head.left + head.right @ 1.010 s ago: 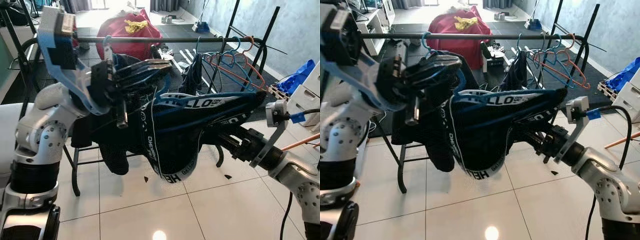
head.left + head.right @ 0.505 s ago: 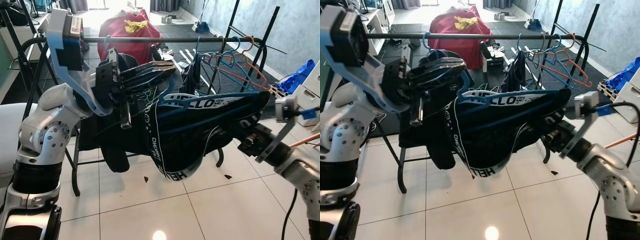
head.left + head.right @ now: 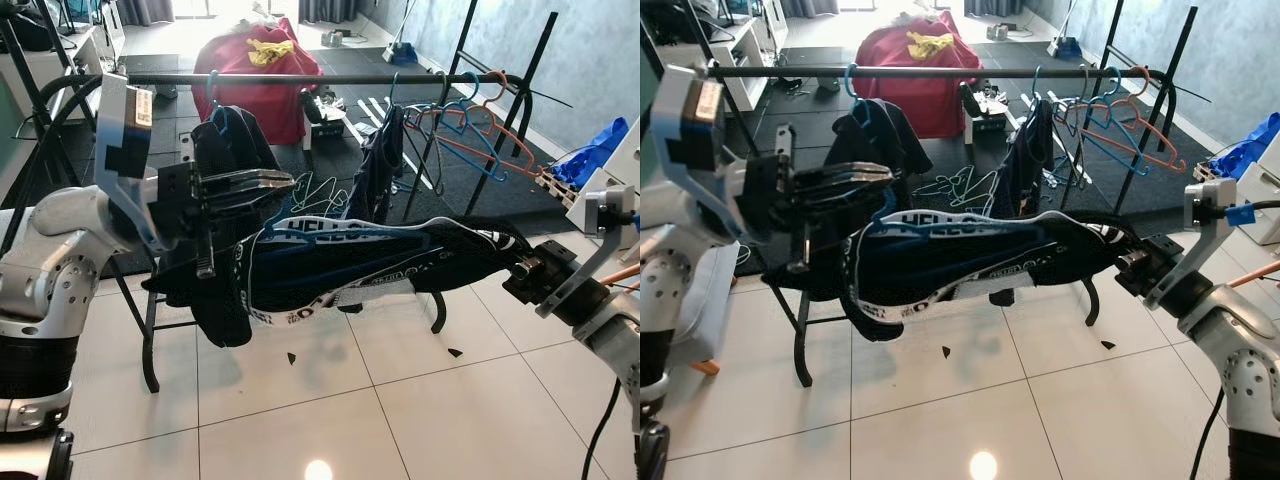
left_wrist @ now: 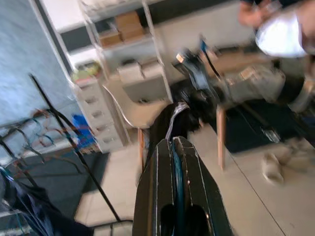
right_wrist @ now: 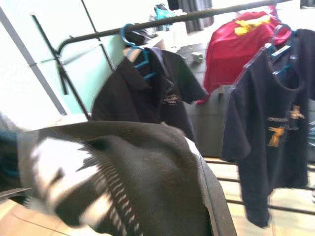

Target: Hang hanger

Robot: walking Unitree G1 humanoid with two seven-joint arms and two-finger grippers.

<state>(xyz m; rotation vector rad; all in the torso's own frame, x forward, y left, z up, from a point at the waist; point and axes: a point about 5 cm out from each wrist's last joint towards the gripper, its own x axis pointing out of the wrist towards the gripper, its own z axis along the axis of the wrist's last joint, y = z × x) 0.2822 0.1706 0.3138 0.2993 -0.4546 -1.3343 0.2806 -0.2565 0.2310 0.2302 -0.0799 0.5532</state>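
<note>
The right gripper [image 3: 1120,262] is buried in the garment [image 3: 980,255], so its grip cannot be told. The blue hanger [image 3: 330,228] is mostly hidden inside the cloth. Open tile lies at 6 o'clock; the rail [image 3: 300,78] runs at 12. The left gripper [image 3: 265,182] is pinched on the hanger's end, at 9 o'clock.

Head stereo downward; 2 wrist close-ups

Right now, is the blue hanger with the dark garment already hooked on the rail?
No, the blue hanger is held below the rail between the left gripper and right gripper.
</note>
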